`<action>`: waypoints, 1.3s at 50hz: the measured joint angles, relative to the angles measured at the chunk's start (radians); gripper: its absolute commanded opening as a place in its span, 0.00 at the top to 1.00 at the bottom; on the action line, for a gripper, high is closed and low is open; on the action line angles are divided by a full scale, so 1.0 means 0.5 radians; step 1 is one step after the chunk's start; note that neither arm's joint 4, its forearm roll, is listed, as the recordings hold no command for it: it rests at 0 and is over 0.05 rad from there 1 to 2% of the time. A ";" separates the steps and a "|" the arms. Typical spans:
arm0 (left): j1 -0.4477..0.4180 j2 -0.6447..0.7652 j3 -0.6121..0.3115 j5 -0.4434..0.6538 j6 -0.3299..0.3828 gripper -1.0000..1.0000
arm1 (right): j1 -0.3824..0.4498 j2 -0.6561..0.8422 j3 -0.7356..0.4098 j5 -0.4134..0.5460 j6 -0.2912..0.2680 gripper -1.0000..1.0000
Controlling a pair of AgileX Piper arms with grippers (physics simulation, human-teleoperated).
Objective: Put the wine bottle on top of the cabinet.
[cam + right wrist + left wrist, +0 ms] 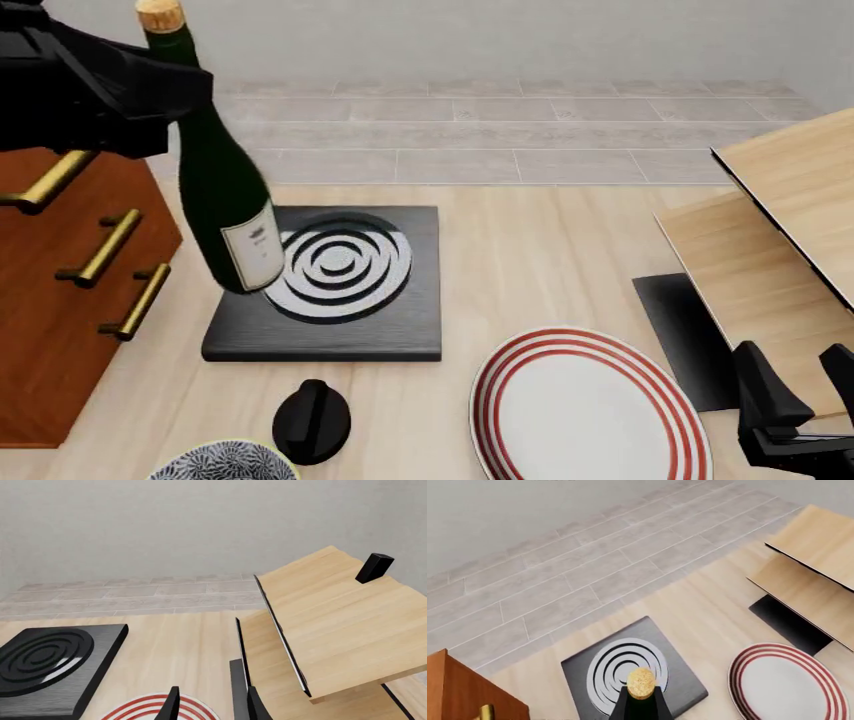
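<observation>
The wine bottle (227, 190) hangs tilted in the air at the left of the front view, cork top up, white label low on its body. My left gripper (158, 92) is shut on its neck. Its base shows just right of the reddish-brown cabinet (60, 290), over the black board's left edge. In the left wrist view I look down on the wine bottle's cork (641, 682), with a corner of the cabinet (460, 690) beside it; the fingers show at the bottom there. My right gripper (801, 385) stands open and holds nothing at the near right, also seen as the right gripper (210, 705).
A black board with white rings (327, 285) lies mid-table. A red-rimmed plate (587, 410) sits in front of it. A black knob-shaped object (311, 420) and a patterned bowl (220, 462) are near the front edge. Pale wood boards (787, 200) stand at the right over a black mat (681, 330).
</observation>
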 measured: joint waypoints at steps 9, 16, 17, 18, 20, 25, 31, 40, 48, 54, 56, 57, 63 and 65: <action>0.057 0.018 -0.136 0.104 0.023 1.00 | 0.000 0.000 0.000 0.000 0.000 0.00; 0.107 0.032 -0.222 0.162 0.047 1.00 | 0.000 0.000 0.000 0.000 0.000 0.00; 0.115 0.034 -0.234 0.170 0.050 1.00 | 0.000 0.000 0.000 0.000 0.000 0.00; 0.123 0.037 -0.245 0.178 0.053 1.00 | 0.000 0.000 0.000 0.000 0.000 0.00; 0.139 0.041 -0.267 0.194 0.061 1.00 | 0.000 0.000 0.000 0.000 0.000 0.00; 0.187 0.055 -0.325 0.232 0.070 1.00 | 0.000 0.000 0.000 0.000 0.000 0.00; 0.242 0.072 -0.378 0.266 0.069 1.00 | 0.000 0.000 0.000 0.000 0.000 0.00; 0.348 0.141 -0.516 0.319 0.063 1.00 | 0.000 0.000 0.000 0.000 0.000 0.00; 0.446 0.189 -0.597 0.339 0.058 1.00 | 0.000 0.000 0.000 0.000 0.000 0.00; 0.503 0.210 -0.640 0.351 0.045 1.00 | 0.000 0.000 0.000 0.000 0.000 0.00; 0.517 0.218 -0.664 0.360 0.042 1.00 | 0.000 0.000 0.000 0.000 0.000 0.00; 0.524 0.223 -0.678 0.365 0.041 1.00 | 0.000 0.000 0.000 0.000 0.000 0.00; 0.572 0.266 -0.801 0.414 0.048 1.00 | 0.000 0.000 0.000 0.000 0.000 0.00; 0.590 0.279 -0.836 0.427 0.053 1.00 | 0.000 0.000 0.000 0.000 0.000 0.00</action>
